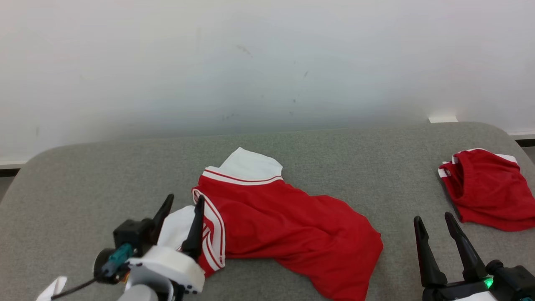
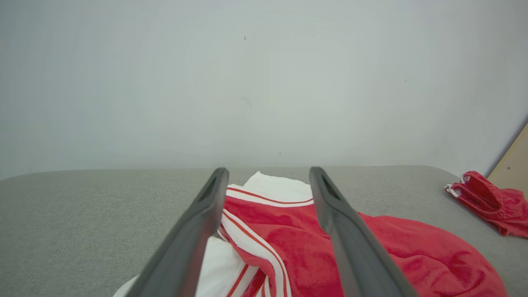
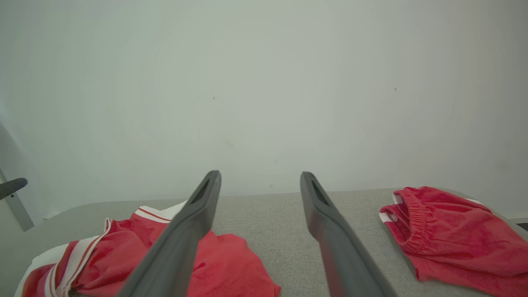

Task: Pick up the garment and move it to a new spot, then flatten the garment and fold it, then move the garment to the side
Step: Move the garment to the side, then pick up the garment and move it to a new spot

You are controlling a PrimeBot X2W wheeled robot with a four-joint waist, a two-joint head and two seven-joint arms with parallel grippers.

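Note:
A red garment (image 1: 284,221) with white sleeves and white striped trim lies crumpled on the middle of the grey table (image 1: 83,175). My left gripper (image 1: 182,205) hovers open over its near-left white sleeve, with nothing between the fingers. In the left wrist view the garment (image 2: 412,251) spreads under and beyond the left gripper (image 2: 268,175). My right gripper (image 1: 432,221) stands open at the lower right, just right of the garment's hem. The right wrist view shows the garment (image 3: 235,264) at lower left past the right gripper (image 3: 260,177).
A second red piece with an elastic waistband (image 1: 489,188) lies bunched at the table's right end, also seen as red shorts (image 3: 453,231) in the right wrist view. A pale wall stands right behind the table. A tan panel (image 2: 515,165) leans at far right.

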